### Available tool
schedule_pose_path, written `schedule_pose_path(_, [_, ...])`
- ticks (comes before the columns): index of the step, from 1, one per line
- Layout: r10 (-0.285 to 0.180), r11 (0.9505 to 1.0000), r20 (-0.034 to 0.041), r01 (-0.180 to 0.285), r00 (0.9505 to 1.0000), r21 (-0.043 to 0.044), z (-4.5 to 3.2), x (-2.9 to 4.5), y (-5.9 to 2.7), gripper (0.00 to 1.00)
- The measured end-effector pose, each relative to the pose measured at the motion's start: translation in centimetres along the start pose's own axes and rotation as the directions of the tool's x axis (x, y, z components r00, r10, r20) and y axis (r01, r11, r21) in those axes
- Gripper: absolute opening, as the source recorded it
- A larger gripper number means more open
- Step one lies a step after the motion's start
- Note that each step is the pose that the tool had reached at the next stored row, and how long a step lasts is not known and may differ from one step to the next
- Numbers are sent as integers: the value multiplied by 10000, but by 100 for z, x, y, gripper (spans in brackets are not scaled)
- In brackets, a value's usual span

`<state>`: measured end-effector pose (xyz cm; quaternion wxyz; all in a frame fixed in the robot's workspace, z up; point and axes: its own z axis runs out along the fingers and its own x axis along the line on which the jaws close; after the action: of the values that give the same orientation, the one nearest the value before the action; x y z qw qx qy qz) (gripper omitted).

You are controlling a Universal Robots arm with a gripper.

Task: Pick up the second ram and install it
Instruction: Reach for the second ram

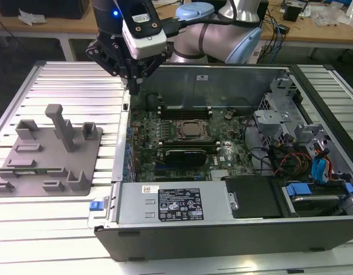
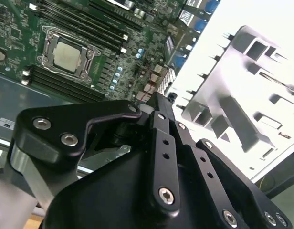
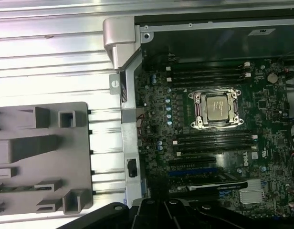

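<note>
Over the open dark metal computer case's (image 1: pixel 222 232) corner, just hovering with black fingers (image 1: pixel 133 80) pinched shut, gripping nothing.

The parts holder (image 1: pixel 50 157) lies on the table (image 1: pixel 67 86), at the exterior view's left of the computer case (image 1: pixel 222 232); the gripper (image 1: pixel 133 85) hangs above the case's back corner.

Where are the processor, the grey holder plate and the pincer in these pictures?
processor (image 3: pixel 217 107): first wrist view, on the middle of its silver lid.
grey holder plate (image 1: pixel 53 153): exterior view, on a bare flat part.
pincer (image 1: pixel 134 85): exterior view, at its lower tip end.
</note>
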<state>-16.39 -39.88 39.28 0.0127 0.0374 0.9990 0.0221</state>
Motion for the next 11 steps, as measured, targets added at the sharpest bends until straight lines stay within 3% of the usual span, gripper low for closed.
schedule_pose_path(4, [-1,10000,0,1,10000,0,3,74,-6,8])
schedule_pose_path(5, [0,10000,1,0,10000,-1,6,131,-10,8])
schedule_pose_path(11, [0,10000,0,0,10000,0,31,315,-25,8])
